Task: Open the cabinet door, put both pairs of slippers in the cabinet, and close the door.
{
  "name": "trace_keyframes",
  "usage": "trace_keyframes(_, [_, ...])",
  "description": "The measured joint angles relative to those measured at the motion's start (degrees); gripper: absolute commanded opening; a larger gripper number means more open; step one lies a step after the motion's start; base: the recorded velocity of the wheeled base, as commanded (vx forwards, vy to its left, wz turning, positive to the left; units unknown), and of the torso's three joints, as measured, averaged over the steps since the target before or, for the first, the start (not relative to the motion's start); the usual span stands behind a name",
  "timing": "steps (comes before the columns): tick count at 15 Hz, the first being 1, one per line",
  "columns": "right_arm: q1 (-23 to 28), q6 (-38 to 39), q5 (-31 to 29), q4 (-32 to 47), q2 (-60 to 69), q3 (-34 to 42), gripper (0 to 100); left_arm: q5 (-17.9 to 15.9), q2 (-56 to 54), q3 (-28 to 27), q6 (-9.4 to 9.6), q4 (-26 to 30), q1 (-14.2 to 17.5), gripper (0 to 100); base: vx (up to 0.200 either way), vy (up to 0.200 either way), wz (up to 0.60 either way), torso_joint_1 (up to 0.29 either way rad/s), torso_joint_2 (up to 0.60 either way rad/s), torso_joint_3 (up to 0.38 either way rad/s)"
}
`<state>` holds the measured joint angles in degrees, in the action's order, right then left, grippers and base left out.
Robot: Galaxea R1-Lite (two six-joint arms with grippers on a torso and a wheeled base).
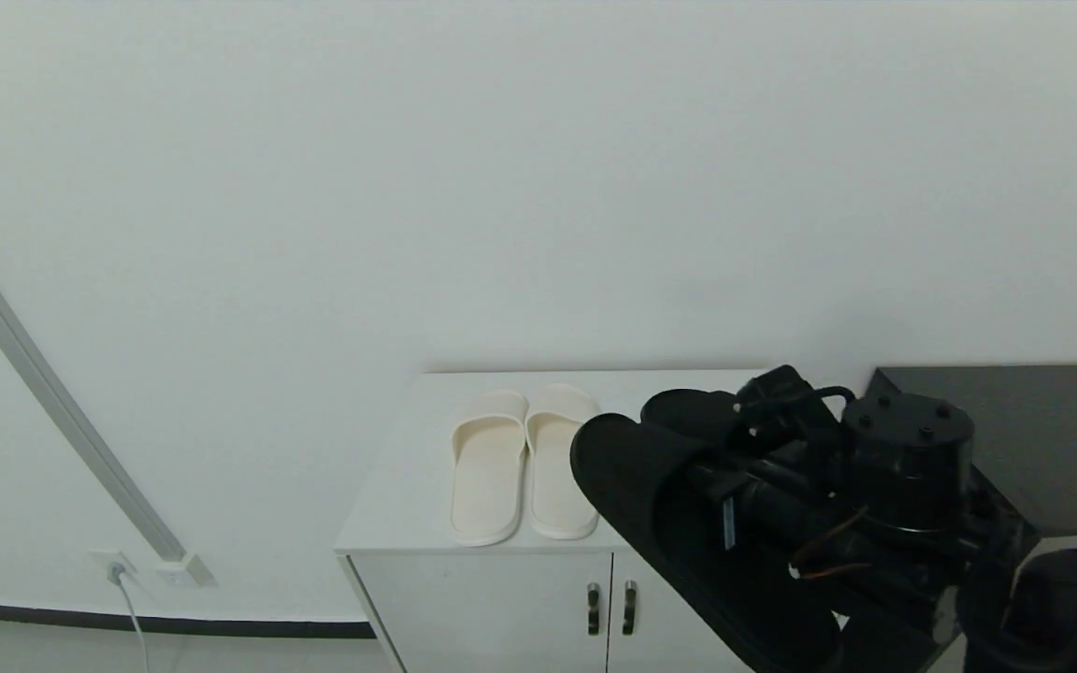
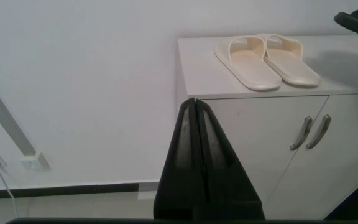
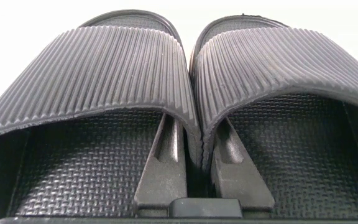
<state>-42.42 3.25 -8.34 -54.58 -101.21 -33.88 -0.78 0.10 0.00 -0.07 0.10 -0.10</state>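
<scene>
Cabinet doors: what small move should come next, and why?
Probably bring the left gripper to a door handle: both cabinet doors are shut, the right gripper already holds the black slippers, and the white slippers sit on top.

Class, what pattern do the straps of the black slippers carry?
The straps of the black slippers have fine parallel ribs; clearest in the right wrist view.

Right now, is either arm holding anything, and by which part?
The right gripper holds the black slippers as a pair, its jaws one inside each, under the straps, pinching their touching inner sides. The left gripper is shut and empty.
</scene>
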Motion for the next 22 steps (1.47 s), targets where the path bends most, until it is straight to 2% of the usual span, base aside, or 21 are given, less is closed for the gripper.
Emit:
trace_keyframes(2, [-1.2,0.1,3.3,1.1,4.2,4.3,0,0.0,0.0,0.0,0.00,0.0,0.0,0,0.000,0.000,0.00,0.000,0.00,0.000])
trace_keyframes(4, [-1.7,0.4,3.9,1.4,6.7,6.8,0,0.0,0.0,0.0,0.07,0.0,0.0,0,0.000,0.000,0.00,0.000,0.00,0.000])
trace_keyframes(8, [-1.9,0.2,3.8,1.5,7.5,7.5,0,0.0,0.0,0.0,0.00,0.0,0.0,0,0.000,0.000,0.00,0.000,0.00,0.000])
trace_keyframes(21, [-2.0,0.0,3.7,1.4,8.0,9.0,0,0.0,0.0,0.0,0.00,0.0,0.0,0,-0.200,0.000,0.00,-0.001,0.00,0.002])
trace_keyframes(22, [-2.0,0.0,3.7,1.1,8.2,9.2,0,0.0,0.0,0.0,0.00,0.0,0.0,0,0.000,0.000,0.00,0.000,0.00,0.000])
